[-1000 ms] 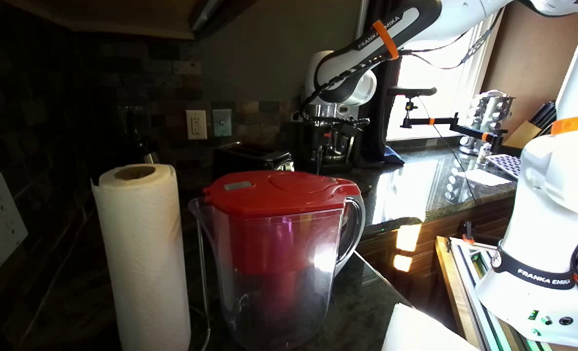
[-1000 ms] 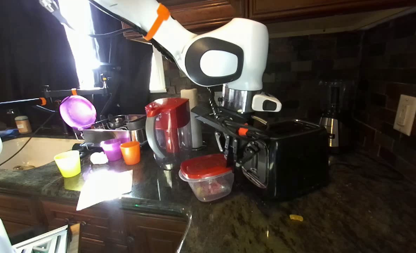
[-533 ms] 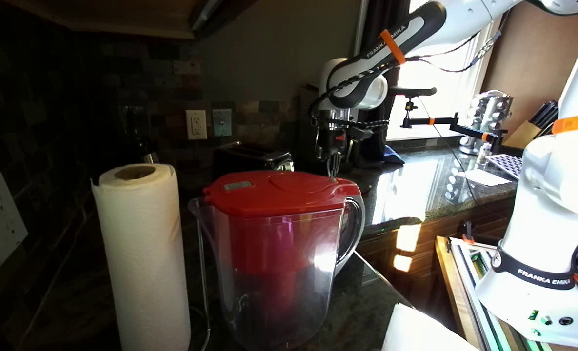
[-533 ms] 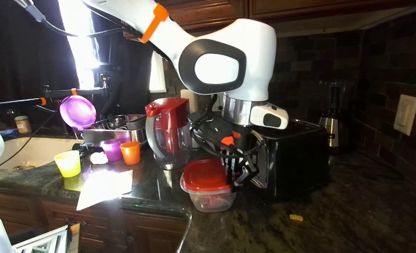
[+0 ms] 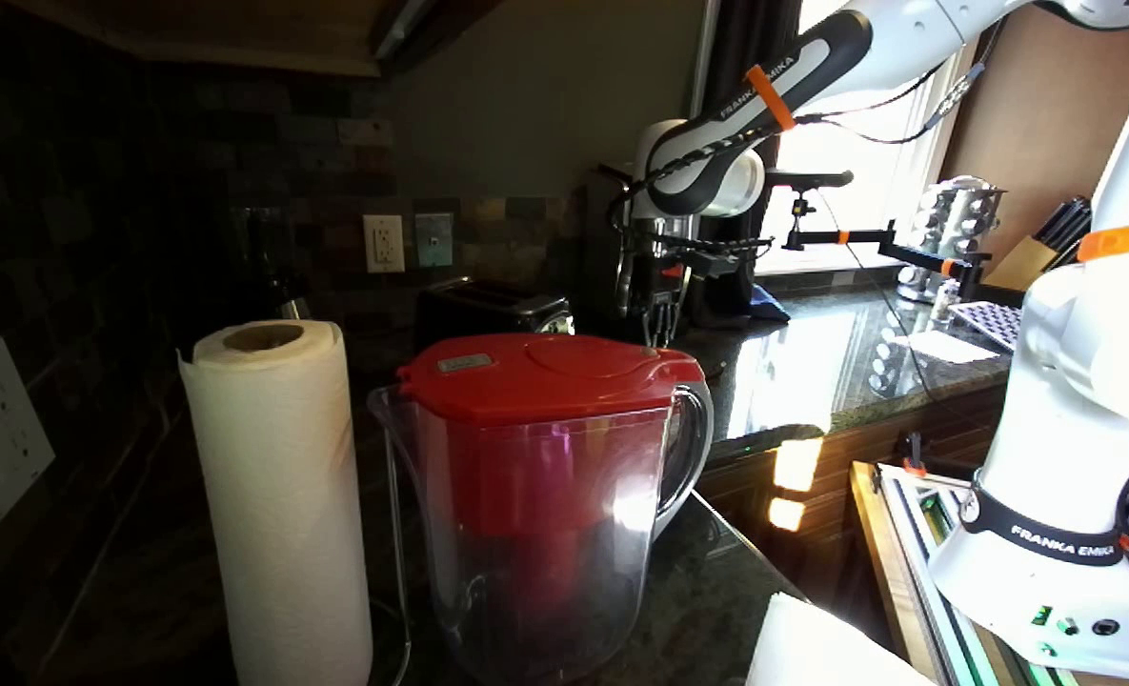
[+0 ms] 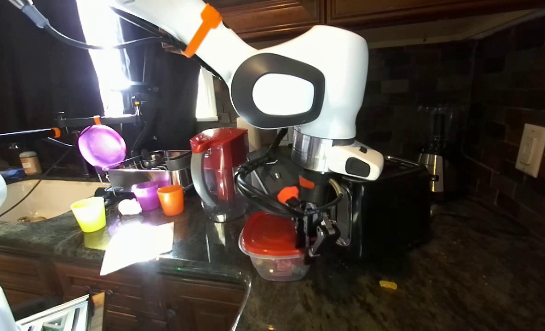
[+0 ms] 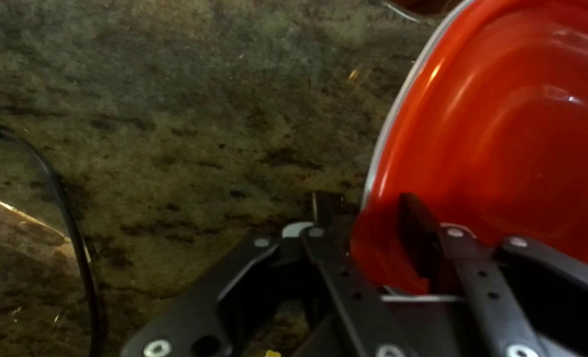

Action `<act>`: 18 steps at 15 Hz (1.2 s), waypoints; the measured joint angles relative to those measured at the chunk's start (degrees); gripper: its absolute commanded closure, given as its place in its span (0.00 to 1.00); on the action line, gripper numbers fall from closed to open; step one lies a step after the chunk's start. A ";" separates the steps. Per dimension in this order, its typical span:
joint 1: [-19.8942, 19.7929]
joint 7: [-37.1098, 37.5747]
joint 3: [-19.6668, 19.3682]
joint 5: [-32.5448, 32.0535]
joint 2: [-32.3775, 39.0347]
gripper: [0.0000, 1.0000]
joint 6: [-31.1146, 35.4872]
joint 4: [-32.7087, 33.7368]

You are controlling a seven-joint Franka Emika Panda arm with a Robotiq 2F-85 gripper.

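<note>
A gripper point(image 7: 368, 210) has its fingers parted around a corner of the red lid point(image 7: 522, 148) on a clear plastic food container point(image 6: 279, 269), near the inner corner of the stone tabletop point(image 6: 438, 289) and beside a black toaster point(image 6: 392, 216); whether the base touches down is unclear. The container looks light, its walls likely slick and flexible. The stiffer corner edge seems the surest hold, though a lid-only grip could slip.

Wrist view: lid point(image 7: 522, 139), red edged in white, right; gripper point(image 7: 370, 213), black with silver screws point(image 7: 157, 348), lower centre; countertop point(image 7: 199, 109), mottled green, brown and black, left. In an exterior view, left: yellow cup point(image 6: 88, 216), purple cup point(image 6: 146, 196), orange cup point(image 6: 171, 201); near centre: pitcher point(image 6: 224, 158), red and colourless with a grey handle point(image 6: 200, 181); top: arm point(image 6: 341, 78), white and black, strapped in orange.
</note>
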 measured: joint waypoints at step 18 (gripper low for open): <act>0.30 -3.83 0.37 -0.31 -0.20 1.00 3.31 -0.20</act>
